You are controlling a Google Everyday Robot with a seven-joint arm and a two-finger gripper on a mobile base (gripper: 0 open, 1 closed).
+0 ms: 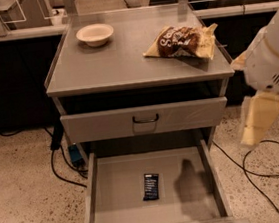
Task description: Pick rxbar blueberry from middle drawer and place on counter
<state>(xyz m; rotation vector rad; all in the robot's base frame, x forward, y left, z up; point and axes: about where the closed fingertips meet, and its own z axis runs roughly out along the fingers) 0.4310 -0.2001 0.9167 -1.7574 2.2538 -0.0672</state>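
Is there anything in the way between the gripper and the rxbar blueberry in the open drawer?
Nothing visible does. The gripper hangs to the right of the cabinet, higher than the middle drawer. The rxbar blueberry lies alone on its floor, open from above.

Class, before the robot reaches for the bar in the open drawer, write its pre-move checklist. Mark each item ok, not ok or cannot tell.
1. middle drawer pulled open: ok.
2. rxbar blueberry lying flat and uncovered on the drawer floor: ok.
3. gripper above the bar: not ok; it hangs right of the cabinet, outside the drawer.
4. upper drawer shut, not overhanging the bar: ok.
5. Bare counter patch between bowl and snack bag: ok.
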